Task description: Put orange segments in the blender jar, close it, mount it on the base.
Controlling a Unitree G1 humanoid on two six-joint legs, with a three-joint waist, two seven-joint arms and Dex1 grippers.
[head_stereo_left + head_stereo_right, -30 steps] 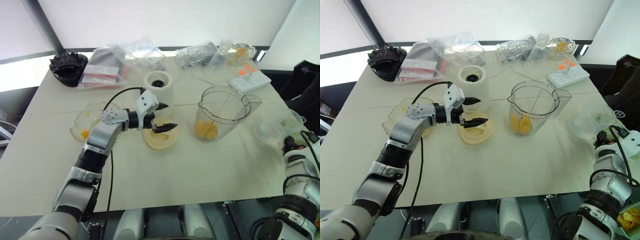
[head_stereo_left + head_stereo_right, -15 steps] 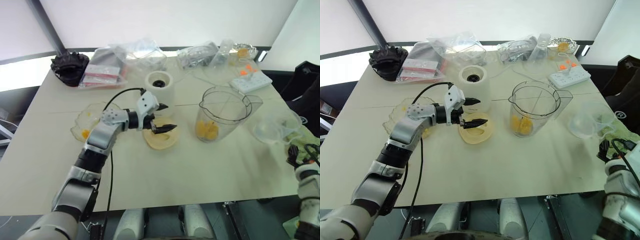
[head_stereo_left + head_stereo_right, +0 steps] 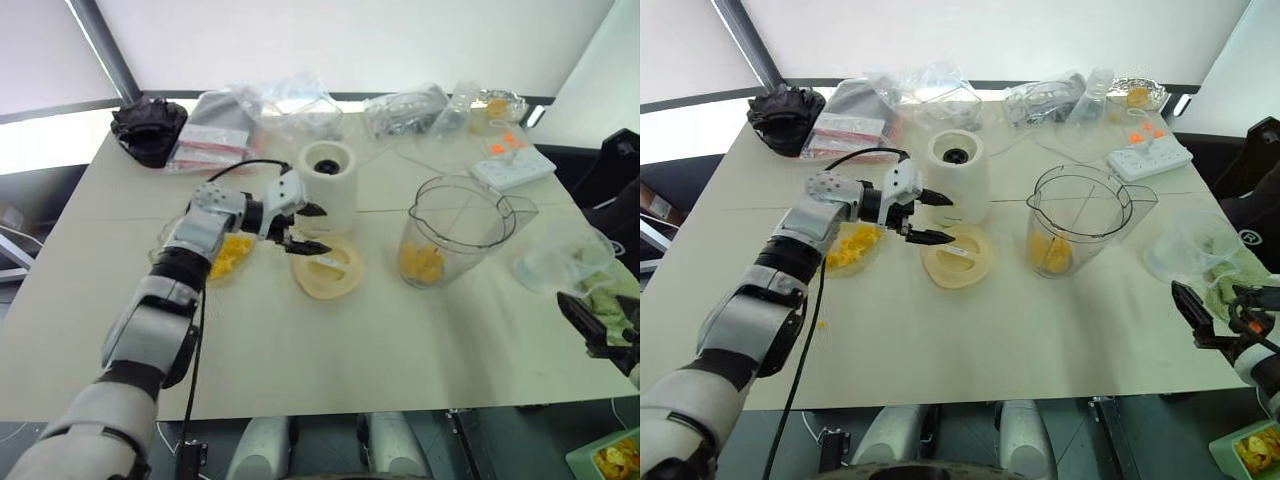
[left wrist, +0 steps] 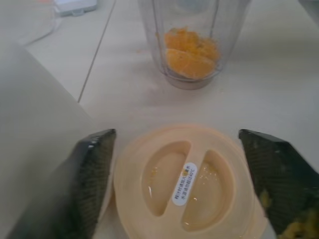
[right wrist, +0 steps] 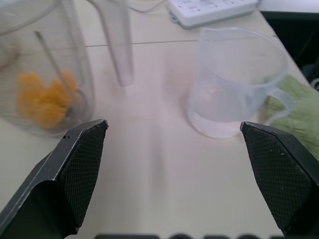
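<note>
The orange segments (image 3: pixel 422 264) are sitting in the blender jar (image 3: pixel 455 232), and the left gripper (image 4: pixel 189 164) is moving with its open fingers above and short of the lid (image 4: pixel 187 181), while the right gripper (image 5: pixel 174 174) is moving open, and the base (image 3: pixel 329 186) is standing bare.

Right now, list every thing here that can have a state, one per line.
blender jar: upright, lid off, orange segments inside
lid: flat on table, not yet between left tool fingers
base: upright, socket bare
left tool: open
right tool: open, holding nothing
plastic cup: upright
</note>
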